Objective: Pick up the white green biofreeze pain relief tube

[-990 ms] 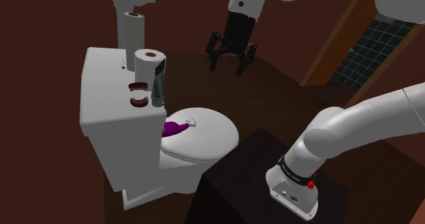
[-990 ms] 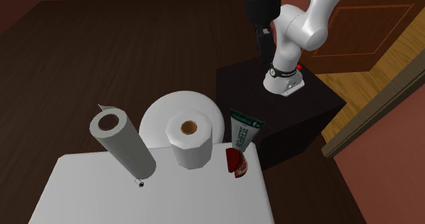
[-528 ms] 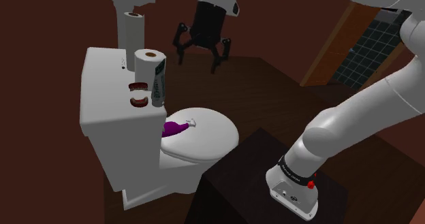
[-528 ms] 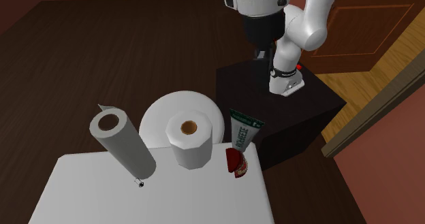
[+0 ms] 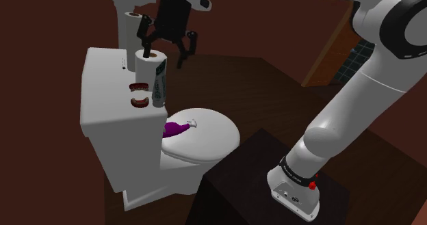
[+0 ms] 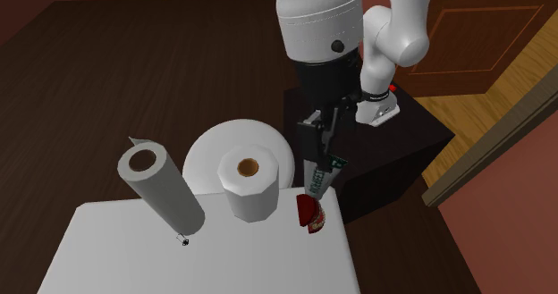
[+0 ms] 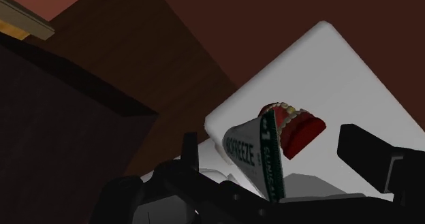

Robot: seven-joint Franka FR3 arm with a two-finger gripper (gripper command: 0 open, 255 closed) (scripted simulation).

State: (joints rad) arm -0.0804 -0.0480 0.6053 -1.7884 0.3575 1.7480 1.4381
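— Hand (image 5: 164,56) first: how does it stand?

— Wide open. The two black fingers are spread well apart and touch nothing.

— Where is the tube?

— The white and green tube (image 5: 160,85) stands upright on the flat top of the white toilet tank (image 5: 102,73), at the tank's front edge. It sits just under the hand. In the wrist view its printed side lies in line with the gap between the fingers, with neither finger on it.

— Are the fingertips already down around its crimped end?

— I cannot tell. In the second exterior view the fingers cover the tube's upper end, but the views do not settle how far apart the two are in height.

— What else is near the hand?

— A toilet roll (image 5: 148,65) stands on end just beside the tube, with a clear gap between them. A red set of false teeth (image 7: 293,129) lies on the tank on the tube's other side, close to it. A taller paper roll (image 5: 130,31) stands farther back on the tank.

— And lower down?

— Well below the hand, a small purple thing (image 5: 174,128) lies on the closed toilet lid (image 5: 209,138). The arm's base sits on a dark box (image 5: 236,182) beside the toilet.
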